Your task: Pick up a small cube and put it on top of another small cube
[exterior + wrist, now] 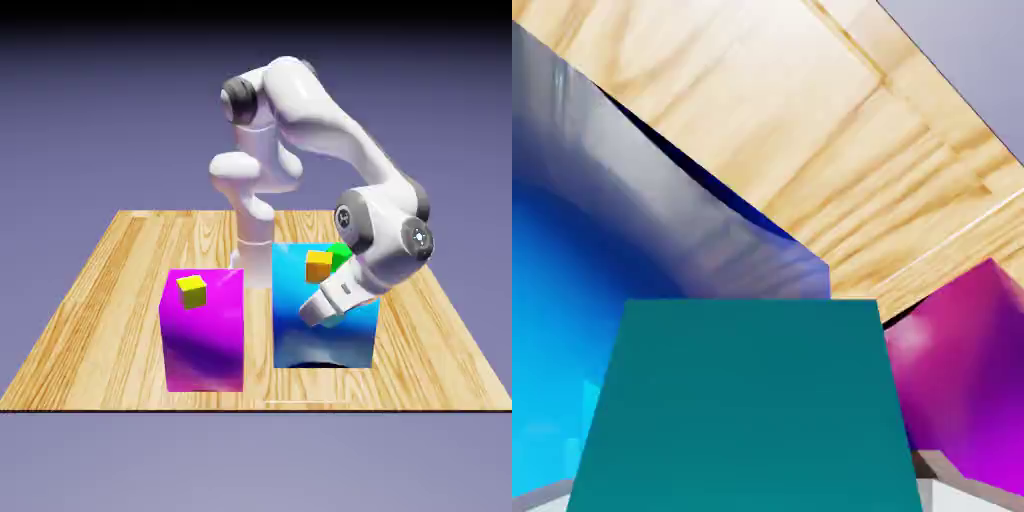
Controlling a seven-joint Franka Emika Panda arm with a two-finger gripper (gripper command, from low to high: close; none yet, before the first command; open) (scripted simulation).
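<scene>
No brand, label or legible writing can be made out on the arm or the blocks. In the hand view, the teal cube [747, 405] is gripped by the claw [747, 490], its fingers closed on either side at the bottom edge (the cube fills the lower middle of the frame). In the exterior view, the claw is seen right of centre, at the big blue block [300, 345]; the orange cube [319, 266] and green cube [341, 253] are seen just above it in the frame, and the yellow cube [192, 292] is seen on the magenta block [203, 345], left of centre.
</scene>
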